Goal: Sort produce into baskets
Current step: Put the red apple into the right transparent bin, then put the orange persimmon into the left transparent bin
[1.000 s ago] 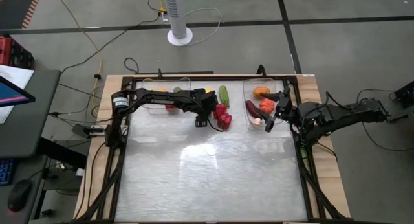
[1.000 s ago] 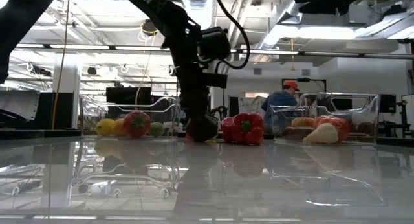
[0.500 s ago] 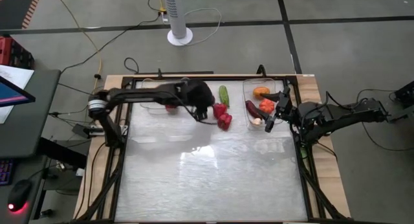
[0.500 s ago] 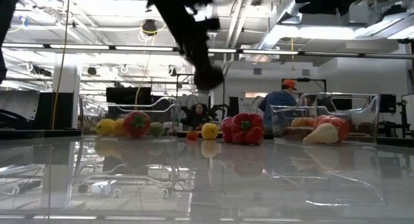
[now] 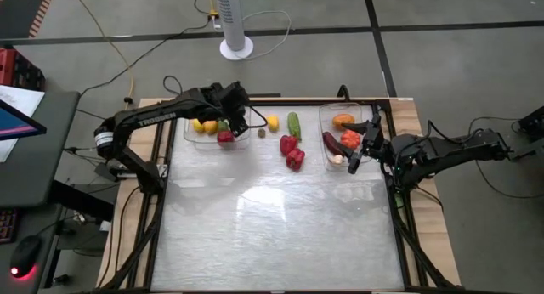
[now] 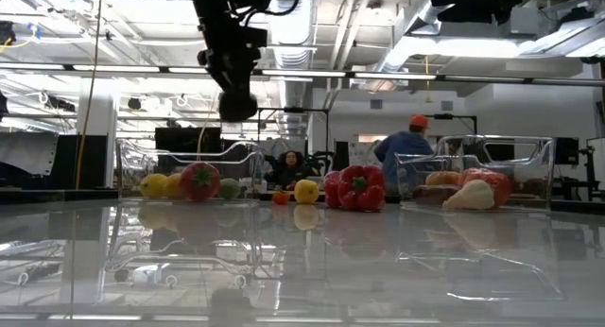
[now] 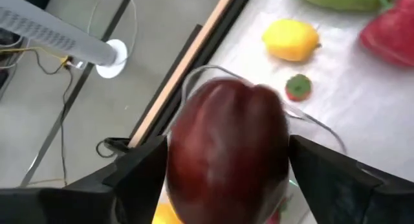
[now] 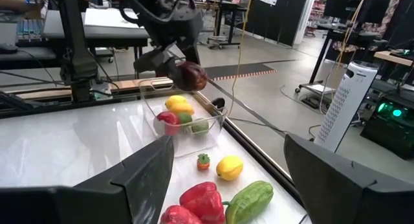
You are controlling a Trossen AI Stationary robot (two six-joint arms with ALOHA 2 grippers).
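Note:
My left gripper [image 5: 233, 109] is shut on a dark red round fruit [image 6: 236, 106], high above the left clear bin [image 5: 189, 134], which holds yellow, orange, red and green pieces. The fruit also shows in the right wrist view [image 8: 192, 74]. My right gripper [image 5: 360, 146] is open and empty over the right clear bin [image 5: 326, 115], which holds an orange piece, a red one, a purple eggplant and a pale one. A yellow lemon [image 5: 273, 121], a green cucumber [image 5: 294, 124], a small strawberry [image 8: 203, 160] and two red peppers [image 5: 291, 151] lie on the table between the bins. My left gripper pinches the dark red fruit by its two opposite sides [image 7: 178, 166] between its two fingers [image 7: 139, 179]. The fingers point down from above, and the fruit sits at their lower end. The fruit is lifted clear, well above the bin's walls.
The tabletop's near half shows as open glossy surface. A dark frame [image 5: 161, 200] runs around the table. A white fan stand [image 5: 235, 46] is on the floor behind the table. A person in an orange cap [image 6: 408, 143] is in the room beyond.
My left gripper has risen from the table beside the red peppers with the dark red fruit and gone toward the table's left and far edge, to above the left bin. The lemon and the small strawberry that it hid now show.

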